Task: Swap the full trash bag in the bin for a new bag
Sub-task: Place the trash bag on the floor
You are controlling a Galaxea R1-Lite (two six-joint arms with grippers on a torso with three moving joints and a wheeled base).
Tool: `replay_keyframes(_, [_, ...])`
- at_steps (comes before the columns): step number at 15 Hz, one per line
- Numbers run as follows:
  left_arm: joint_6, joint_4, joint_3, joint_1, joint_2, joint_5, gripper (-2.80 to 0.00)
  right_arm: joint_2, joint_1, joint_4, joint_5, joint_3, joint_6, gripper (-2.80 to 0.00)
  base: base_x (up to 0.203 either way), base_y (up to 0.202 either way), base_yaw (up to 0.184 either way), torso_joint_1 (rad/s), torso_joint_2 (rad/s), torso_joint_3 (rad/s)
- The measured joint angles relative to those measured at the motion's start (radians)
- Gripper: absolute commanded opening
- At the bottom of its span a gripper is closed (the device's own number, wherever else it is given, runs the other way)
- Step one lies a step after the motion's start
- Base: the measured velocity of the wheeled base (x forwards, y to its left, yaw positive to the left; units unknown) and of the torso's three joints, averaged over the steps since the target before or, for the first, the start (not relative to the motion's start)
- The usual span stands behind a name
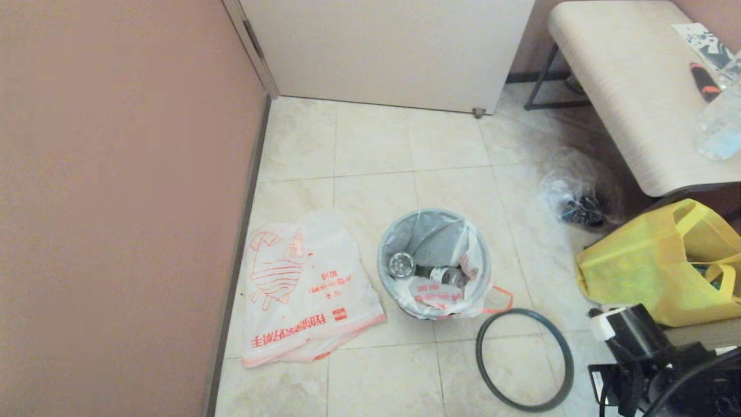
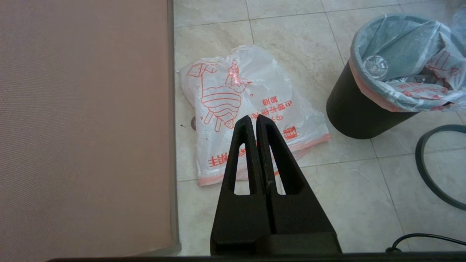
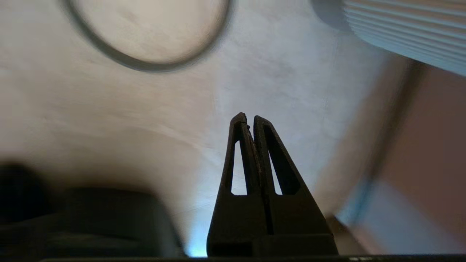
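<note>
While both arms hang clear of the task's things, the floor lies as follows.

Bin (image 1: 419, 313): black, round, upright on the tiled floor, near the middle of the head view; its dark tapered wall shows plainly in the left wrist view (image 2: 355, 116).
Full trash bag (image 1: 457, 292): seated in the bin, rim folded over the lip; bottles and printed litter show inside; an orange-red handle trails onto the floor on the bin's right.
New bag (image 1: 301, 295): flat and limp on the floor, left of the bin and close to the pink wall; striped red figure and red characters face up.
Hoop (image 1: 524, 359): thin dark ring lying on the floor, just right of and nearer than the bin, apart from it.
Left pincer (image 2: 253, 118): fingers pressed together, holding nothing, above the floor with the new bag beyond its tips.
Right pincer (image 3: 247, 116): fingers together, empty, low over bare floor, hoop beyond.
Yellow tote (image 1: 648, 266): on the floor at far right, in front of the worktop (image 1: 631, 87).
</note>
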Motion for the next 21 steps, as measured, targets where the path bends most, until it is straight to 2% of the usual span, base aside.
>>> replay_keyframes(3, [0.000,0.000,0.000,0.000,0.000,0.000,-2.80,-0.030,0.093,-0.026,0.031,-0.002,0.068,-2.80,0.000,0.000,0.000,0.000,0.00,0.000])
replay_keyframes(5, [0.000,0.000,0.000,0.000,0.000,0.000,-2.80,-0.008,0.121,-0.092,0.071,-0.047,0.063,-2.80,0.000,0.000,0.000,0.000,0.00,0.000])
replay_keyframes(8, [0.000,0.000,0.000,0.000,0.000,0.000,-2.80,0.041,0.111,-0.110,0.138,-0.151,0.055,-2.80,0.000,0.000,0.000,0.000,0.00,0.000])
replay_keyframes(12, [0.000,0.000,0.000,0.000,0.000,0.000,-2.80,0.104,0.039,-0.083,0.199,-0.322,0.036,-2.80,0.000,0.000,0.000,0.000,0.00,0.000])
replay_keyframes(15, [0.000,0.000,0.000,0.000,0.000,0.000,-2.80,0.147,0.018,-0.059,0.216,-0.382,0.028,-2.80,0.000,0.000,0.000,0.000,0.00,0.000])
replay_keyframes(16, [0.000,0.000,0.000,0.000,0.000,0.000,-2.80,0.165,0.017,-0.061,0.217,-0.390,0.029,0.00,0.000,0.000,0.000,0.000,0.00,0.000])
replay_keyframes(21, [0.000,0.000,0.000,0.000,0.000,0.000,-2.80,0.228,0.027,-0.084,0.244,-0.428,0.064,0.00,0.000,0.000,0.000,0.000,0.00,0.000])
